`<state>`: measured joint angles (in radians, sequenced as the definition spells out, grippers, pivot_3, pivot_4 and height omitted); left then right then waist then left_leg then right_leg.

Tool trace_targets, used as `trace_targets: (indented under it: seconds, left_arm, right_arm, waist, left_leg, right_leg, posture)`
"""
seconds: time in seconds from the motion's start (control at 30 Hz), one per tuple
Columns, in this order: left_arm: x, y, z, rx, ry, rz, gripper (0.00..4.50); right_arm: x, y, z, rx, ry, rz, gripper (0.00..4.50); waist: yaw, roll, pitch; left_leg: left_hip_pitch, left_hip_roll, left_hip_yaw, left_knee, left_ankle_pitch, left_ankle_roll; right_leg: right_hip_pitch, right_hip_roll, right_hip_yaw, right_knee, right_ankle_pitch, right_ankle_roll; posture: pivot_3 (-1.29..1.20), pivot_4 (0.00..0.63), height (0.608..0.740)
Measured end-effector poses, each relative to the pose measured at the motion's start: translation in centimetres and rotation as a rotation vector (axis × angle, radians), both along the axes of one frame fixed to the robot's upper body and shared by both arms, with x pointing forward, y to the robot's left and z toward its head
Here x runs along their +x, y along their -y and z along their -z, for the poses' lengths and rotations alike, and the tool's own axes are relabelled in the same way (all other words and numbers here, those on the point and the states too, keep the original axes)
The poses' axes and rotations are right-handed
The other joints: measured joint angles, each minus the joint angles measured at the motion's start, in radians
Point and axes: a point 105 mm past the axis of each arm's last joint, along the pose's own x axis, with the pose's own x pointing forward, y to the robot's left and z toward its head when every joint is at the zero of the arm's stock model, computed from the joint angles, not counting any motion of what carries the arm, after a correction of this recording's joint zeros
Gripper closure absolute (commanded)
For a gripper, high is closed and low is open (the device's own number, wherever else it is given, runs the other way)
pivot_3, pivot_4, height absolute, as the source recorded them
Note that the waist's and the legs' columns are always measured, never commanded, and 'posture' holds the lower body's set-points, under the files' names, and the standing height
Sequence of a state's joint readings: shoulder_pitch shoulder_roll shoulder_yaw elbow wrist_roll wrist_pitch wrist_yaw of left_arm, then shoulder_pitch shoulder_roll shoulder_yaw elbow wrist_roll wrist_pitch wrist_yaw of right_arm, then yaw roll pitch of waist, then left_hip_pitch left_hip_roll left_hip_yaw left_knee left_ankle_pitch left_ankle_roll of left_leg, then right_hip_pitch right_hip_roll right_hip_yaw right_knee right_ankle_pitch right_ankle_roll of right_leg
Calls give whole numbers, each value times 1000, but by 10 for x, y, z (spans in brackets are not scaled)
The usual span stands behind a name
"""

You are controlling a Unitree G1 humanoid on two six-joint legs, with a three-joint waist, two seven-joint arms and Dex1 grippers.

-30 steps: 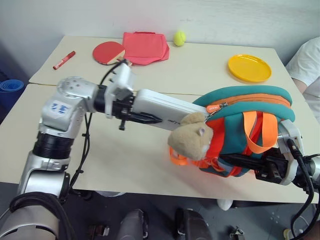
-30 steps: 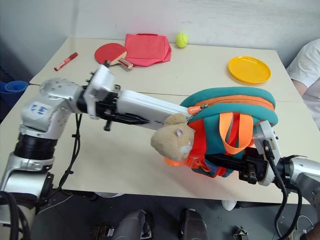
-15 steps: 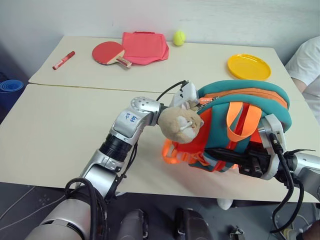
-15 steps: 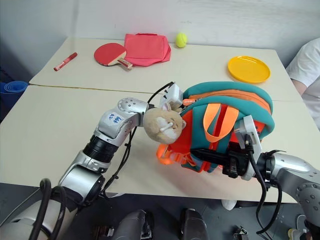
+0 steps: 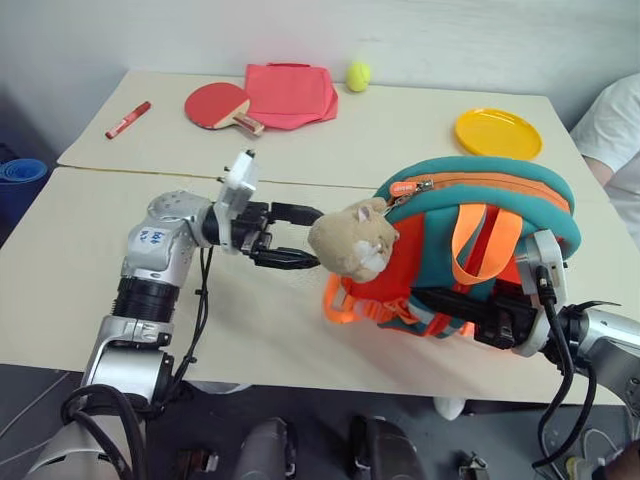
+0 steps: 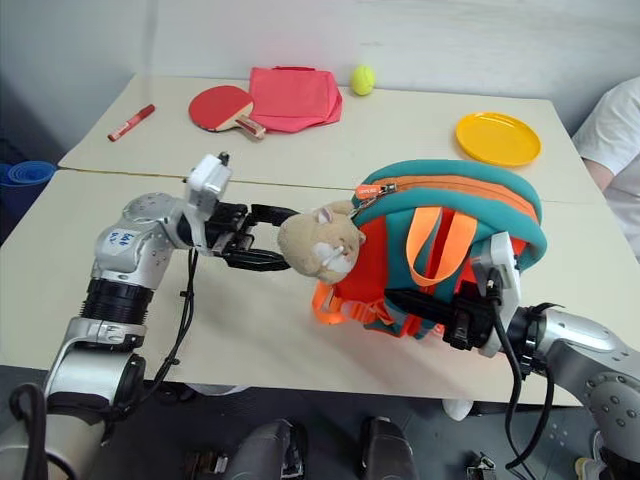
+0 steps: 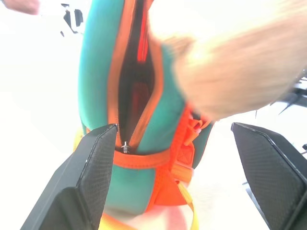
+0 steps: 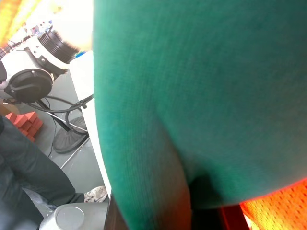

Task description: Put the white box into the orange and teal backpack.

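The orange and teal backpack [image 5: 480, 200] stands upright on the table's near right, with its tan plush toy [image 5: 352, 240] hanging at the front. Its zip opening [image 7: 136, 72] gapes in the left wrist view. The white box is hidden. My left gripper [image 5: 300, 237] hovers level just left of the plush toy, open and empty, its fingers [image 7: 81, 182] spread wide. My right gripper [image 5: 450, 303] is shut on the backpack low at its strap side, with teal fabric [image 8: 201, 96] pressed close against it.
At the far side of the table lie a yellow plate [image 5: 498, 134], a tennis ball [image 5: 358, 73], a folded red cloth [image 5: 290, 93], a red paddle [image 5: 215, 104] and a red marker [image 5: 128, 120]. A person [image 5: 612, 130] sits at the right edge.
The left gripper pushed the white box into the backpack, then let go and drew back to the left, open and empty. The box has gone out of sight.
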<state>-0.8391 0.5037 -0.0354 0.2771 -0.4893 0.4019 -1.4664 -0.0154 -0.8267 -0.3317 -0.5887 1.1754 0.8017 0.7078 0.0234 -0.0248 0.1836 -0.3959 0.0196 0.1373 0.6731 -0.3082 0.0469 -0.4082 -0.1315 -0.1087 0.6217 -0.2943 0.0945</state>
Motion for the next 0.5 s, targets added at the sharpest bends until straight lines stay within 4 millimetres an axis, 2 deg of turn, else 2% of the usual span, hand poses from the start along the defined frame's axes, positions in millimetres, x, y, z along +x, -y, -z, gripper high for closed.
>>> trace_targets:
  seconds: [0.2, 0.4, 0.47, 0.5]
  left_arm:
    - [-20, 10, -13, -42, 100, 7, 527]
    - [-16, 44, -20, -185, 132, -32, 527]
    - [-17, 50, -23, -220, 112, -27, 527]
    - [-18, 50, -24, -234, 93, -17, 938]
  right_arm:
    - [-2, 1, 1, 5, -2, -20, 4500]
    - [-1, 2, 2, 12, -4, -28, 4500]
    - [-1, 2, 3, 14, -9, -34, 4500]
    - [-1, 2, 3, 15, -9, -36, 4500]
  waist:
    - [-1, 0, 0]
    - [2, 0, 0]
    - [1, 0, 0]
    - [0, 0, 0]
  left_leg:
    - [-3, 0, -3, 4, 0, 0]
    - [-6, 0, -5, 8, -1, 1]
    - [-6, 0, -6, 8, -1, 1]
    - [-6, 0, -6, 8, -1, 1]
  right_leg:
    - [0, 0, -1, 0, 1, 1]
    - [0, 0, -3, 0, 1, 2]
    - [0, 0, -4, 1, 1, 2]
    - [0, 0, -4, 2, 1, 2]
  posture:
    - [0, 150, 740]
    - [0, 150, 740]
    - [0, 150, 740]
    - [0, 150, 740]
